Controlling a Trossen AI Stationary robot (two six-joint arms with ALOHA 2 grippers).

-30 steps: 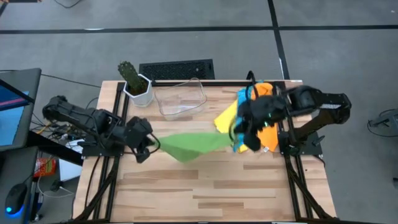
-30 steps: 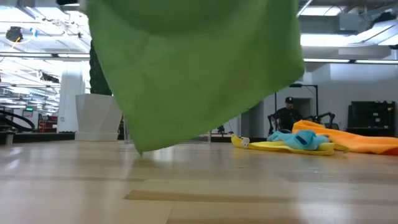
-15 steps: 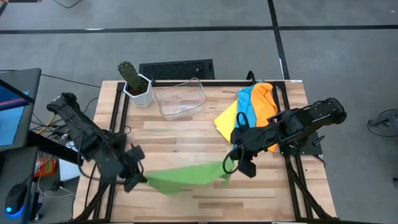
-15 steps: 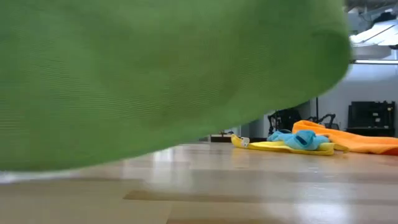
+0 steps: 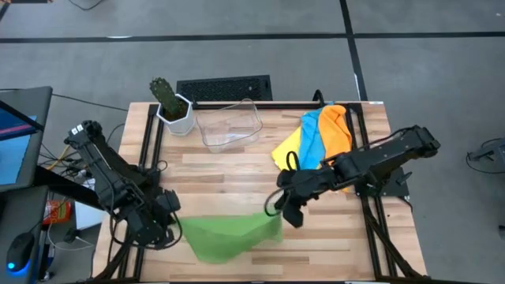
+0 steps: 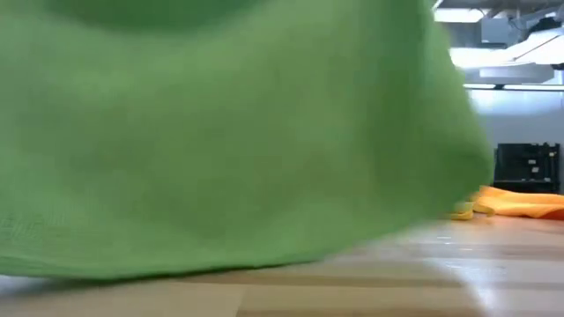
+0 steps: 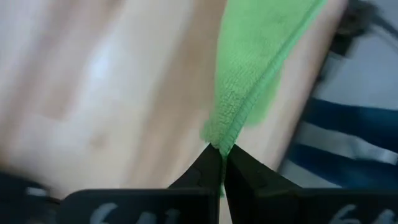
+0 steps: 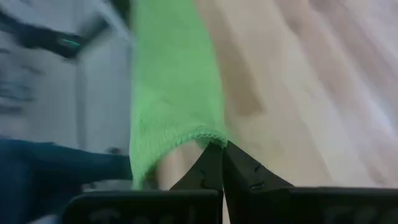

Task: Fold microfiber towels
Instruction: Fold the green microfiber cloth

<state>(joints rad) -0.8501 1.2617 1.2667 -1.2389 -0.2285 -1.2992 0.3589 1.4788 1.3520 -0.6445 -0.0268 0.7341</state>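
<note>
High view: the wooden worktop [image 5: 237, 170] is the largest thing, with a dark arm coming in from each side. Across its near edge stretches the green towel [image 5: 229, 235], long axis running left to right between the two hands. Its right end sits a little higher in that view than its left, and its middle sags toward the near edge. The left hand [image 5: 170, 229] is pinched shut on the towel's left corner at the near left of the worktop. The right hand [image 5: 274, 211] is pinched shut on the right corner, near the middle of the worktop. Each wrist view shows its own two dark fingers pressed together with a green hem caught between the tips.

In the low view the green towel fills nearly the whole picture, hanging close to the camera, with its lower edge at or just above the wood; I cannot tell which.

Three more towels lie overlapping at the far right of the worktop, well apart from the green one: one yellow towel [image 5: 287, 147], one light blue towel [image 5: 310, 136] and one orange towel [image 5: 334, 128]. That makes four towels in all, one of each colour.

One clear plastic bin [image 5: 229, 124] stands at the far middle. Just to its left is one white pot with a cactus [image 5: 171, 106].
</note>
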